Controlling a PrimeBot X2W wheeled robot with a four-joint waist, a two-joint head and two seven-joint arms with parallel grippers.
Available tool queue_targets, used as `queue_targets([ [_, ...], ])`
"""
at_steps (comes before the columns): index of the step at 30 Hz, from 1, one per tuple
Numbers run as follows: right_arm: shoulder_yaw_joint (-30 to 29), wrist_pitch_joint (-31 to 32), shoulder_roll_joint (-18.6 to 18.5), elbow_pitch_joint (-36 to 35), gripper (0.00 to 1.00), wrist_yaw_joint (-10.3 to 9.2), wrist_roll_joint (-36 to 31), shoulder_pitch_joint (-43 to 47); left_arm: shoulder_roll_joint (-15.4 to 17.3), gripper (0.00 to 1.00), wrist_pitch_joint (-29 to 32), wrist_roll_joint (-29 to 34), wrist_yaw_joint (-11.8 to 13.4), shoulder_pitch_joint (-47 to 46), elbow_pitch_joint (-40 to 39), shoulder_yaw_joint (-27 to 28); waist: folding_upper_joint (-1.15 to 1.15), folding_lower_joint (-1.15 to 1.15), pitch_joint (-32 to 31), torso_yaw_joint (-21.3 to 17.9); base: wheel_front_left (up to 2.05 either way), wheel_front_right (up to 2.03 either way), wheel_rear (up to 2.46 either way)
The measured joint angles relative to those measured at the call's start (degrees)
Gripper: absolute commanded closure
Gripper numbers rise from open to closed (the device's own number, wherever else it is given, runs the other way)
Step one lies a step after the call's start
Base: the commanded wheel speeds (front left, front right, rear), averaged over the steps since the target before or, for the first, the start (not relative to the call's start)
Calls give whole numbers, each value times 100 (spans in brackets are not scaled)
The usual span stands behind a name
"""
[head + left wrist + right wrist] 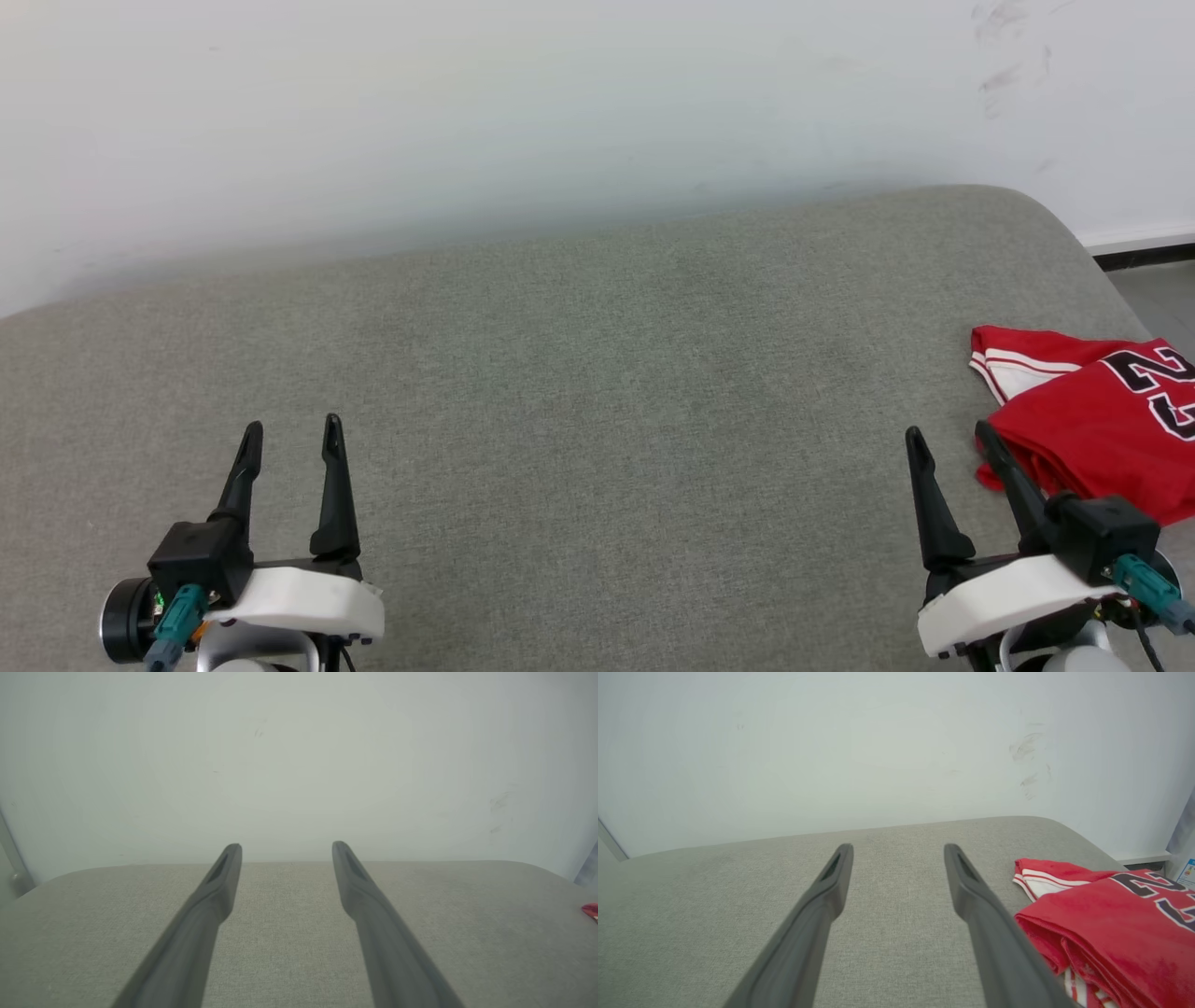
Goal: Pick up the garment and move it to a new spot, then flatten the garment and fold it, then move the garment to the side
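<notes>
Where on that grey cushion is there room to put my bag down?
The middle of the grey cushion, from the left gripper across to the right gripper and back to the white wall, is bare. It gets crowded at the right edge, where the red garment lies beside the right gripper.

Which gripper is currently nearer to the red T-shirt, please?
The right. The right gripper sits just beside the left edge of the red T-shirt, jaws open. The left gripper is far off to the left across the grey cushion, jaws open too.

Grey fabric-covered bench [597,392], red garment [1092,420] lying folded (dark numerals upward) at its right end
</notes>
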Motion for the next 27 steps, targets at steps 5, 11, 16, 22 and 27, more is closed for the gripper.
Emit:
queue_targets([
  [5,66,189,22,-434,0,0,-167,281,1,0,0,42,-99,160,42,142,0,0,-67,-1,0,0,0],
  [11,119,312,18,-625,0,0,-231,392,-22,0,0,208,-146,391,153,172,0,0,-126,60,0,0,0],
  [16,153,327,-31,-688,0,0,-280,396,-53,0,0,322,-162,413,209,141,0,0,-138,116,0,0,0],
  [22,218,360,-120,-704,0,0,-321,391,-80,0,0,402,-180,400,260,130,0,0,-118,167,0,0,0],
  [27,235,368,-174,-695,0,0,-325,355,-131,0,0,403,-192,399,252,120,0,0,-86,203,0,0,0],
])
